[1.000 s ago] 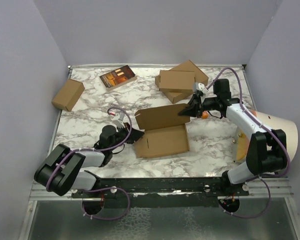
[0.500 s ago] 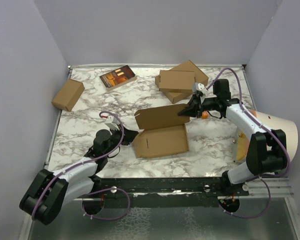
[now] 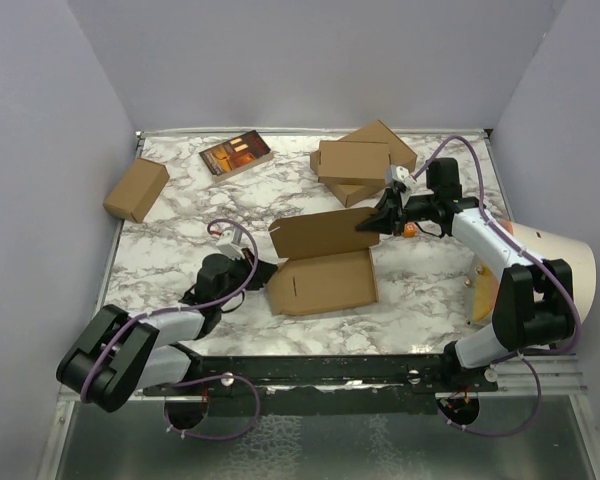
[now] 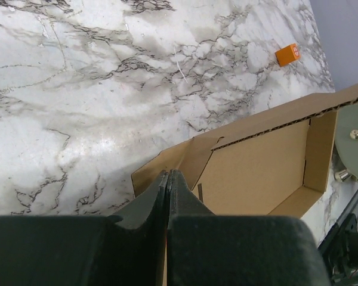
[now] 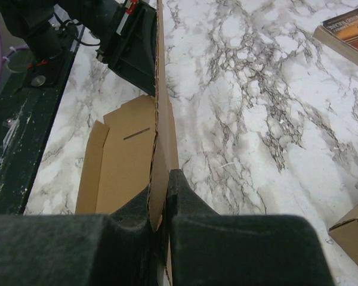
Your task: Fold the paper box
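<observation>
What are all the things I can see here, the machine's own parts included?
paper box: one, brown, table centre, half folded, lid raised
ready-folded boxes: two, brown, stacked, far right
small carton: one, brown, far left
book: one, dark cover with orange, far edge
small block: one, orange, near the lid's right end
curved sheet: one, beige, beyond the table's right edge
table: one, white marble with grey veins
left gripper: one, black, shut and empty at the paper box's left flap
right gripper: one, black, shut on the raised lid's right edge
</observation>
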### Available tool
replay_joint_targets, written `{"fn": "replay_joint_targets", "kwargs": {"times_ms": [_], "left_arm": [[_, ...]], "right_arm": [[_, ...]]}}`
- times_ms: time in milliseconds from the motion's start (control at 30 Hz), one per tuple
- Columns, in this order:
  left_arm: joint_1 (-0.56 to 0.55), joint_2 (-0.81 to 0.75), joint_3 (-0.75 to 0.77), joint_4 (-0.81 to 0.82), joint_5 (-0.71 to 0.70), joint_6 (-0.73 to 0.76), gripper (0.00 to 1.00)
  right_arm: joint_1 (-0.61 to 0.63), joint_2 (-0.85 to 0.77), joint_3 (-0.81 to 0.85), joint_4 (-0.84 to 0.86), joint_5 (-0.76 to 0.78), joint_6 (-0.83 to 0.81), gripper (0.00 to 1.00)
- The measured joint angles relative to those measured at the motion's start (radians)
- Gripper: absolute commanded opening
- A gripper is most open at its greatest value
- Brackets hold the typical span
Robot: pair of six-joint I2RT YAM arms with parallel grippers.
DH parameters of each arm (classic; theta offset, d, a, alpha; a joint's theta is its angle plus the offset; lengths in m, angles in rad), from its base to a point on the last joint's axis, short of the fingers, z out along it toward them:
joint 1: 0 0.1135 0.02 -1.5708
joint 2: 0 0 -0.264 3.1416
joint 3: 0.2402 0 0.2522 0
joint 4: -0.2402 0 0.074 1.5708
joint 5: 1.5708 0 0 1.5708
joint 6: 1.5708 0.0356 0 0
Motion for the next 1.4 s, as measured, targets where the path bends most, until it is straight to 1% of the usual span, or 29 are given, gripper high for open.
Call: {"fn": "replay_joint_targets", "kwargs": {"times_ms": [233, 567, 767, 1133, 1400], "left_arm": [[-0.006, 0.058, 0.002, 0.095, 0.011, -0.037, 0.0], [-0.067, 0.163, 0.001, 0.245, 0.006, -0.121, 0.0], [-0.098, 0.193, -0.016, 0.314, -0.048, -0.175, 0.0], [-0.163, 0.242, -0.021, 0.397, -0.171, -0.223, 0.0], [-0.172, 0.269, -0.028, 0.439, -0.2, -0.235, 0.0]], "right_arm": [[0.0, 0.0, -0.009, 0.011, 0.0, 0.007, 0.01], [0.0, 0.0, -0.011, 0.021, 0.0, 0.019, 0.01], [0.0, 0.0, -0.013, 0.025, 0.0, 0.02, 0.01], [0.0, 0.0, -0.014, 0.028, 0.0, 0.026, 0.01], [0.0, 0.0, -0.016, 0.03, 0.0, 0.026, 0.01]]}}
